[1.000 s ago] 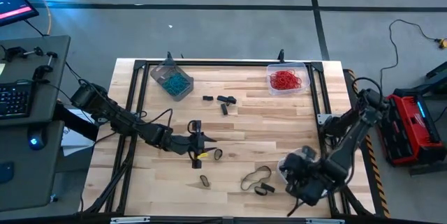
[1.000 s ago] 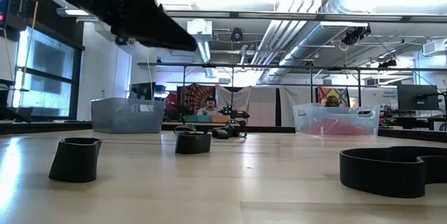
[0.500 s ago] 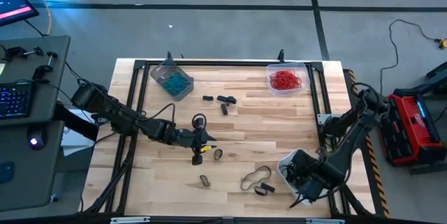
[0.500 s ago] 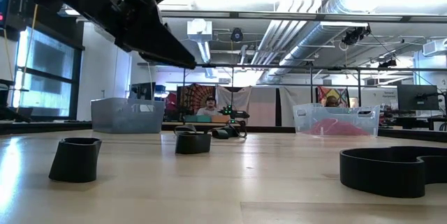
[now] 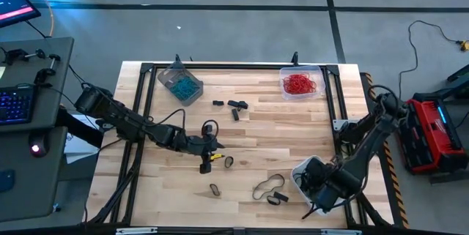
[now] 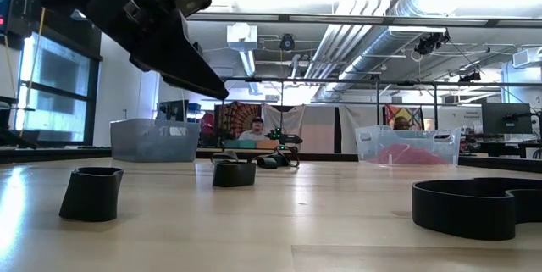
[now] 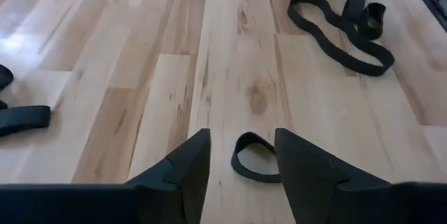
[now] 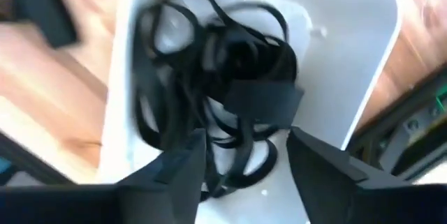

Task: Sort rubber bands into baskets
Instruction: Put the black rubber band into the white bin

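On the left, the left gripper (image 5: pixel 210 147) has come down slightly over the last second, and its jaws now stand apart and empty. In the left wrist view a small black rubber band (image 7: pixel 254 158) lies flat on the wood between the two fingers (image 7: pixel 183 168), not yet gripped; it reads as the next pick.

Farther right, loose black bands (image 5: pixel 270 189) lie on the near part of the table, and a few more (image 5: pixel 233 107) lie toward the far side. The grey-tinted basket (image 5: pixel 179 83) at the far left holds teal-blue bands; the clear basket (image 5: pixel 301 83) at the far right holds red ones.

On the right, the right gripper (image 5: pixel 316 188) hangs over the whitish basket (image 8: pixel 363 35) at the near right corner. Its jaws were shut a second ago and have now sprung wide, holding nothing, above a tangle of black bands (image 8: pixel 209 63) in the basket. That suggests a band has just been dropped in.
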Tool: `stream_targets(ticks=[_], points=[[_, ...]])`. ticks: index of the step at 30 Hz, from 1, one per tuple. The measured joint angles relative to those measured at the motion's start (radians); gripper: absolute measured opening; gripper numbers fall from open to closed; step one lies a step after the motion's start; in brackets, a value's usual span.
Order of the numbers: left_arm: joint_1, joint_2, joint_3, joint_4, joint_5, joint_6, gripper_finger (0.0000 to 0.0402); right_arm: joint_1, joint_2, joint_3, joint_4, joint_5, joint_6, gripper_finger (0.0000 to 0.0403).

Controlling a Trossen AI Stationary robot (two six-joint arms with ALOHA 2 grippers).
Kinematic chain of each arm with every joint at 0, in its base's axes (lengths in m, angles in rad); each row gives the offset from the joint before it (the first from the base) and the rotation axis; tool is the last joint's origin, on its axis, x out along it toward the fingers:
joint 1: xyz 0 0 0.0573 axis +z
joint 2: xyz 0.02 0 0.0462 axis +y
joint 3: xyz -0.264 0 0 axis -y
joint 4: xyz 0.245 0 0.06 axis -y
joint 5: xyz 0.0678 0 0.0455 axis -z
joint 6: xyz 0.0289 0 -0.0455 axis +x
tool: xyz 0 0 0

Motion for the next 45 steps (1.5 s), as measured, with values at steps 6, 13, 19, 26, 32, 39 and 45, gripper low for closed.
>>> stream_targets(ticks=[6,13,19,26,32,39,45], points=[[0.004,0.050,0.000,0.027,0.009,-0.013,0.0174,0.000,0.000,0.098,-0.053,0.117,-0.003,0.0208],[0.009,0.171,0.005,0.095,0.018,-0.037,0.0182,0.001,0.000,0.166,-0.102,0.230,-0.025,0.0209],[0.040,0.252,0.062,0.090,0.082,-0.038,0.0182,-0.008,0.000,0.159,-0.102,0.245,-0.044,0.0209],[0.089,0.288,0.101,0.022,0.171,-0.037,0.0158,-0.008,0.000,0.159,-0.097,0.256,-0.044,0.0209],[0.101,0.282,0.102,0.030,0.173,0.004,0.0063,-0.007,0.001,0.158,-0.053,0.359,-0.116,0.0209],[0.148,0.246,0.103,0.100,0.183,-0.028,0.0010,-0.014,0.002,0.158,0.103,0.583,-0.344,0.0209],[0.189,0.213,0.103,0.205,0.206,-0.155,0.0002,-0.060,0.040,0.158,0.152,0.734,-0.507,0.0209]])
